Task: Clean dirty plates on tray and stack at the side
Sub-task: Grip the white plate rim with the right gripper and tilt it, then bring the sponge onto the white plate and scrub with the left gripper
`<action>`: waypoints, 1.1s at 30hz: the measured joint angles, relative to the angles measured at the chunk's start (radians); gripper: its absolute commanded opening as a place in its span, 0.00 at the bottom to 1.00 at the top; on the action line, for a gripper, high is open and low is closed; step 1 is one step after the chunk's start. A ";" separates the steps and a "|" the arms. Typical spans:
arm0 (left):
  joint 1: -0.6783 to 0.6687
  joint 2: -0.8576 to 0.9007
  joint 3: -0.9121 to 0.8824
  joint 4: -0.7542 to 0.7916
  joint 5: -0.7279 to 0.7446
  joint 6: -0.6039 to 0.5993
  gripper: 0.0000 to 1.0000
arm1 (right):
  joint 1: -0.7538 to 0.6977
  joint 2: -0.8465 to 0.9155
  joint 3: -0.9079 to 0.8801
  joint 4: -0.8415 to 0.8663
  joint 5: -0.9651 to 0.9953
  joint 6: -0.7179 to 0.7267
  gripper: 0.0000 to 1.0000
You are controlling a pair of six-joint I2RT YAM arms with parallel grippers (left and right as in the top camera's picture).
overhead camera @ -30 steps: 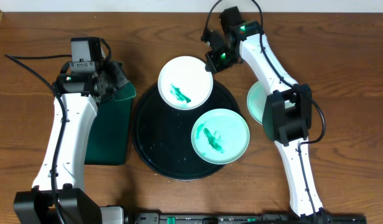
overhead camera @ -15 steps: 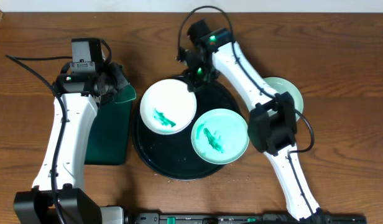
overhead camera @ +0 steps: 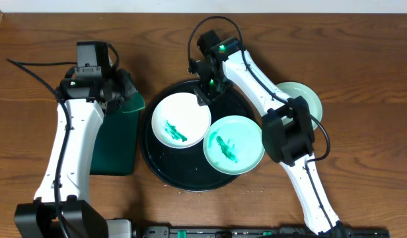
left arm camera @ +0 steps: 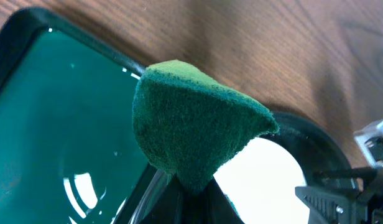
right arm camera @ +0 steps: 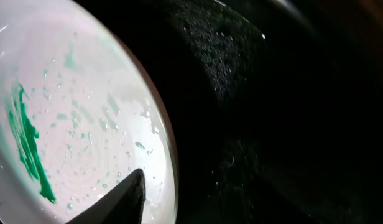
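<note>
On the desk (overhead camera: 38, 26), the white plate (overhead camera: 180, 119) was seen beside the right hand (overhead camera: 205, 95), green smear visible; wiping with the sponge (left arm camera: 191, 124) pinched in the left hand (overhead camera: 127, 89) was judged next.

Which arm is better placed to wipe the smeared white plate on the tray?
Left. The left gripper holds the green sponge beside the tray, near the white plate; the right gripper carries no wiper.

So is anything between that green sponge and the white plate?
Nothing visible. The sponge in the left gripper hangs over the green tray's corner; the white plate lies just beyond, with the right gripper at its far rim.
</note>
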 measured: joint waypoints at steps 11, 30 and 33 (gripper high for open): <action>-0.028 0.000 0.000 -0.012 0.000 0.000 0.07 | 0.011 0.000 -0.001 0.030 0.002 -0.029 0.29; -0.028 0.050 0.000 -0.084 0.000 0.000 0.07 | 0.043 0.038 -0.022 0.027 -0.039 0.072 0.01; -0.033 0.054 0.000 -0.083 0.000 0.000 0.07 | 0.056 0.037 -0.022 0.032 -0.006 0.117 0.01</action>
